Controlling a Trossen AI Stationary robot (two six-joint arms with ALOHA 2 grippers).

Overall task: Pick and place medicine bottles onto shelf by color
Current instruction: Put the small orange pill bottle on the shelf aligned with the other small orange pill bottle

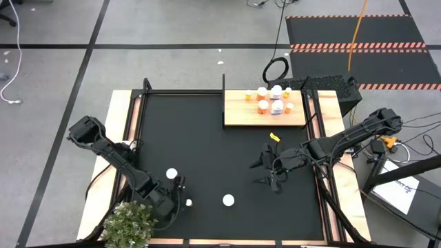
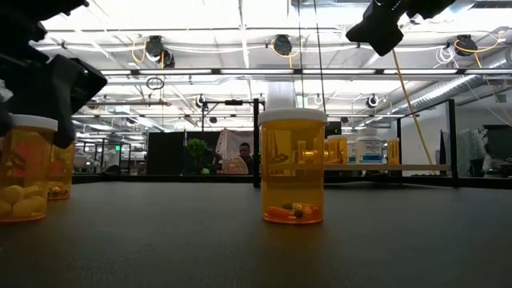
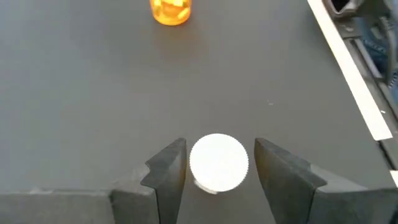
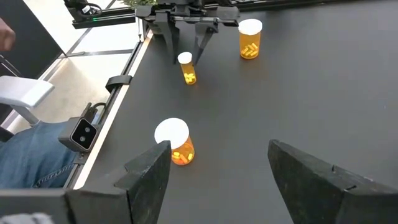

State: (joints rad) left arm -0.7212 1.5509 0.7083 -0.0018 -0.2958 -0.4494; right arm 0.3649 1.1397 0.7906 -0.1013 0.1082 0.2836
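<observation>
Bottles remain on the mat: the left gripper (image 3: 216, 171) hangs with fingers spread around one white-capped bottle (image 3: 218, 162), not yet clamped, apparently lined up for a pick. The right gripper (image 1: 267, 169), also spread, waits mid-mat near the shelf (image 1: 241, 116), far right.

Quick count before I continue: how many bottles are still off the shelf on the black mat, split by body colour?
Orange-bodied bottles: 3 (large, small, a third)
All-white: 0
Total on the black mat: 3
</observation>
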